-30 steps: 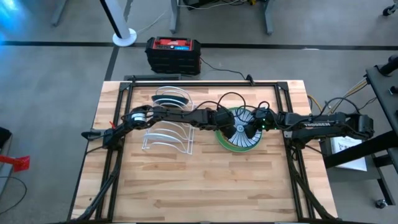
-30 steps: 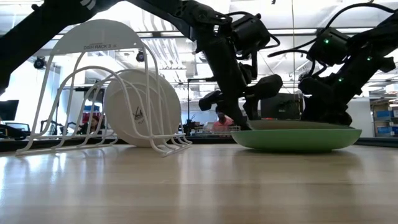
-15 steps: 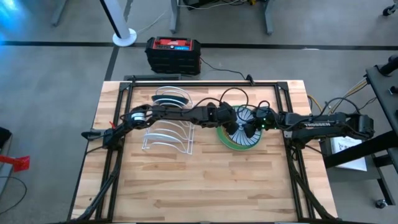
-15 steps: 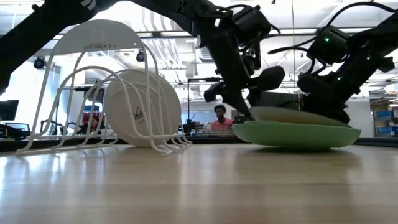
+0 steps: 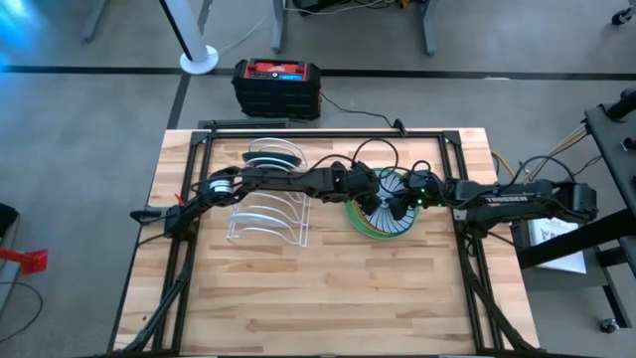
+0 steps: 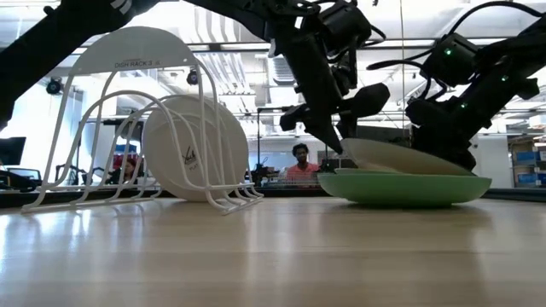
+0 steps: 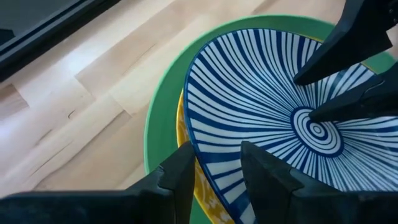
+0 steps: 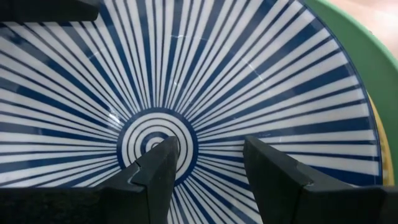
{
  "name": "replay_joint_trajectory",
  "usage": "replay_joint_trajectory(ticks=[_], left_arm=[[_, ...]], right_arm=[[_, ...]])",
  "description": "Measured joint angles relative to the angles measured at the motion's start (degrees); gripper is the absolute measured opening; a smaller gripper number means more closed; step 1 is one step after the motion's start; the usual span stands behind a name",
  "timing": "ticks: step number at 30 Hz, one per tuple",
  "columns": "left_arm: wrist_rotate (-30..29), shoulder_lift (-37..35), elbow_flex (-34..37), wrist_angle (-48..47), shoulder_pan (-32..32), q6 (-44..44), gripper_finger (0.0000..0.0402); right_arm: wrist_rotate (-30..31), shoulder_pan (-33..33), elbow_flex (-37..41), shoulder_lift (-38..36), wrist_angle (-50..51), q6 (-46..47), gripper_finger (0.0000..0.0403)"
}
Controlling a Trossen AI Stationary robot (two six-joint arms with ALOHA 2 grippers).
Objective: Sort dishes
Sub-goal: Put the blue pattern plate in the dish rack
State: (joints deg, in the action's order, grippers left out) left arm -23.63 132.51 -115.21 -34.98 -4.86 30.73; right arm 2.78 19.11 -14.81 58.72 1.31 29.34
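Observation:
A white plate with blue radial lines (image 5: 386, 199) lies on top of a stack, over a yellowish patterned plate (image 7: 202, 190) and a light green plate (image 6: 401, 188). The stack sits right of the table's centre. My left gripper (image 5: 366, 199) reaches over from the left and is still partly open around the blue-lined plate's left rim. My right gripper (image 8: 208, 146) is open, and its fingers (image 7: 348, 68) point down at the plate's centre rings. A fourth plate (image 6: 194, 158) stands on edge in the white wire rack (image 5: 268, 204), its pale underside toward the low view. My left gripper straddles the blue-lined plate's left rim (image 7: 194, 140), one finger over its face and one under the rim. It comes slanting down from the table's left. The plate is tilted, with its left edge raised and its right edge (image 6: 461, 170) on the stack. My right gripper's open fingertips stand at the plate's centre rings (image 7: 314, 127); I cannot tell whether they touch it.
The wire rack stands left of the stack, under my left arm. Bare wood lies toward the near edge (image 5: 328, 298). In the low view a person (image 6: 299, 166) shows in the room behind the table.
My left gripper has risen a little with the blue-lined plate's left rim. The plate lay flat on the stack and is now tilted, with its left edge lifted and its right edge still on the stack. My right gripper has kept its place over the centre.

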Motion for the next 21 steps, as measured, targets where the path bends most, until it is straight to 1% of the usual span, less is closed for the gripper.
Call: replay_joint_trajectory(ticks=[5, 7, 9, 14, 15, 21], left_arm=[[-1.3, 0.0, -0.1, 0.0, 0.1, -2.1, 0.0113], [-2.1, 0.0, -0.1, 0.0, 0.1, -2.5, 0.0104], [-3.0, 0.0, -0.1, 0.0, 0.1, -2.9, 0.0084], [-4.8, -0.1, -0.2, 0.4, -0.1, -3.1, 0.0021], [-5.5, -0.1, -0.3, 0.6, -0.1, -3.3, 0.0014], [-5.9, -0.3, -0.4, 0.5, -0.1, -4.6, 0.0011]], right_arm=[[0.0, 0.0, 0.0, 0.0, -0.6, -0.3, 0.0176], [0.1, 0.0, 0.0, 0.0, -0.9, -0.5, 0.0176], [0.1, 0.0, 0.0, 0.0, -1.2, -0.8, 0.0176], [0.0, 0.0, 0.0, 0.0, -2.4, -1.4, 0.0176], [0.0, 0.0, 0.0, 0.0, -2.6, -1.4, 0.0176], [-0.3, 0.0, 0.1, 0.0, -3.2, -2.9, 0.0176]])
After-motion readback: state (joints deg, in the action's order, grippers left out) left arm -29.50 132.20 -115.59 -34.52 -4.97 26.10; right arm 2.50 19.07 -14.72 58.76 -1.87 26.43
